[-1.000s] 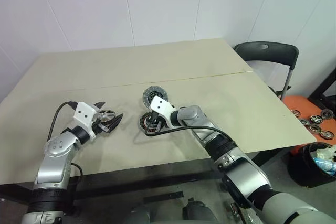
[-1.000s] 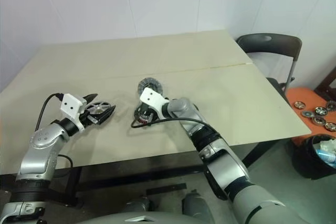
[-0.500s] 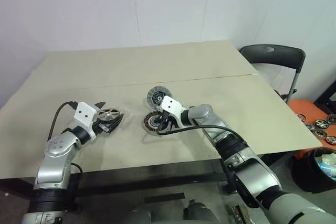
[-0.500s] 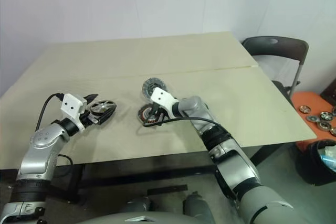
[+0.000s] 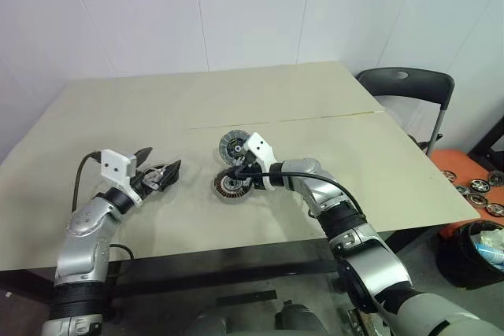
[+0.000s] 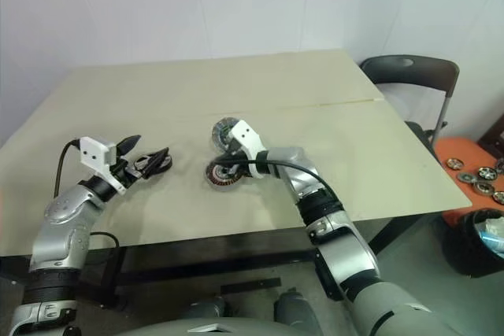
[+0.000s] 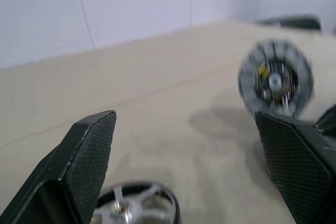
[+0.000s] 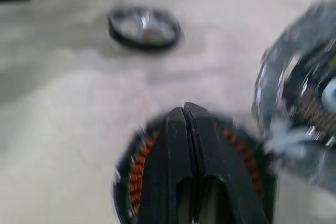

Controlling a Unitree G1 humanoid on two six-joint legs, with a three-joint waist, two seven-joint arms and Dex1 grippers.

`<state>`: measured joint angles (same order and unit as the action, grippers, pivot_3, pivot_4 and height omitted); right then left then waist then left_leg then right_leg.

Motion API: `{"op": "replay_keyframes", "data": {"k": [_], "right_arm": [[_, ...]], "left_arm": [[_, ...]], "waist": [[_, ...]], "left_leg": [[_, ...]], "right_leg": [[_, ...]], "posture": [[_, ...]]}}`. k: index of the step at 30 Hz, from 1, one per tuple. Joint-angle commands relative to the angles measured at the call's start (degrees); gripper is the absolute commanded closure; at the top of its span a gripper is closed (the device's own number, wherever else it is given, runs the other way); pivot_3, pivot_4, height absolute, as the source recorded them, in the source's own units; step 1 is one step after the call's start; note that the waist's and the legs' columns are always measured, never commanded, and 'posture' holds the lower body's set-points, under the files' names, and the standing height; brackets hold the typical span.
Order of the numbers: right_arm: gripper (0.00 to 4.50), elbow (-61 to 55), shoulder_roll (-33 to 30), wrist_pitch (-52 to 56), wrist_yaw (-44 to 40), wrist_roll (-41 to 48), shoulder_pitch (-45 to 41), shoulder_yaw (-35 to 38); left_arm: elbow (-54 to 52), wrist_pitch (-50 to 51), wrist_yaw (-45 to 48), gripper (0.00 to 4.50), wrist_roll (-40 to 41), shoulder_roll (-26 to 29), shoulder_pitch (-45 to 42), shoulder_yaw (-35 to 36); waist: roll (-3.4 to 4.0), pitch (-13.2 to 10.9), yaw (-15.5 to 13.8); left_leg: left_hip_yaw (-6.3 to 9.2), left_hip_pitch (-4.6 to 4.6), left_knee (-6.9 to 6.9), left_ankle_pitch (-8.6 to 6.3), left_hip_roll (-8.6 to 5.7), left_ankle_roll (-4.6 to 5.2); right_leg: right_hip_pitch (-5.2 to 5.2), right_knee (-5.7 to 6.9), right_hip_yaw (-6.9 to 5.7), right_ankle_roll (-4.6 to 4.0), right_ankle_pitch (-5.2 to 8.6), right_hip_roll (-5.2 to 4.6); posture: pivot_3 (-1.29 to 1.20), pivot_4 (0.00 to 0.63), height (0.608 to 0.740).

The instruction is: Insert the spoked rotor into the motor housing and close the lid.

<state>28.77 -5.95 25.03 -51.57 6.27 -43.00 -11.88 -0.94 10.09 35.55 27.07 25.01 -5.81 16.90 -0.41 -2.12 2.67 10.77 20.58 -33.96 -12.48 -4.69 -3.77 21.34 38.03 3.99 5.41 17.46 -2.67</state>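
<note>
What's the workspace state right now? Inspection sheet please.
Surface: beige table, seam across it.
Job's things: spoked rotor lies flat; motor housing open, windings exposed; lid just behind the housing.
Clutter: nothing seen on the table.
Grippers: left gripper open, fingers either side of the rotor, not closed on it; right gripper shut, empty, over the housing.
Cables: black cable looped at left wrist, another along the right forearm.
Surroundings: dark chair, white wall, spare wheel-like parts on orange surface.
</note>
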Motion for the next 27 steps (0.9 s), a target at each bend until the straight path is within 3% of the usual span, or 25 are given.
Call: {"op": "replay_keyframes", "data": {"k": [1, 8, 12, 19, 27], "right_arm": [[4.47, -3.3, -1.5, -2.3, -0.6, 0.4, -2.2, 0.4], [4.47, -5.2, -6.9, -5.4, -4.0, -1.8, -1.2, -2.4], [4.47, -6.1, -9.4, -5.8, -5.5, -1.9, -1.1, -3.0], [4.47, -7.9, -10.3, -4.8, -6.5, -1.2, -1.3, -2.8], [4.47, -14.6, -12.2, -2.1, -11.6, 1.4, 1.7, -3.6]], "left_arm": [[-6.4, 5.3, -1.1, 0.00, 6.3, -0.2, 3.4, 3.4], [-12.5, 16.4, -2.2, 0.00, 19.1, -1.3, 16.6, 9.8], [-10.0, 21.0, -5.4, 0.00, 22.9, -3.3, 20.2, 11.7], [-3.9, 26.1, -14.3, 0.00, 24.0, -5.5, 13.3, 12.0], [2.6, 31.4, -16.0, 0.00, 25.7, -6.0, 2.1, 10.4]], "waist": [[0.01, 0.0, -0.1], [0.04, 0.0, -0.1], [0.06, -0.1, -0.4], [0.05, -0.2, -1.2], [0.02, -0.1, -1.9]], "left_leg": [[-0.01, -0.01, 0.04, 0.00, 0.00, 0.00], [-0.07, 0.00, 0.04, -0.02, 0.03, 0.02], [-0.09, 0.00, -0.02, -0.02, 0.05, 0.01], [-0.13, -0.02, -0.12, -0.03, 0.09, -0.01], [-0.19, 0.30, -0.04, -0.04, 0.12, 0.01]], "right_leg": [[0.00, -0.03, 0.01, 0.00, 0.00, -0.01], [-0.02, -0.07, 0.03, -0.20, 0.13, -0.02], [-0.05, -0.09, 0.04, -0.03, 0.31, -0.03], [-0.01, -0.11, -0.05, -0.06, 0.33, -0.05], [0.11, -0.26, -0.07, -0.14, 0.11, -0.02]], "posture": [[0.00, 0.000, 0.740], [0.00, 0.000, 0.740], [0.00, 0.000, 0.740], [0.00, 0.000, 0.740], [0.00, 0.000, 0.740]]}}
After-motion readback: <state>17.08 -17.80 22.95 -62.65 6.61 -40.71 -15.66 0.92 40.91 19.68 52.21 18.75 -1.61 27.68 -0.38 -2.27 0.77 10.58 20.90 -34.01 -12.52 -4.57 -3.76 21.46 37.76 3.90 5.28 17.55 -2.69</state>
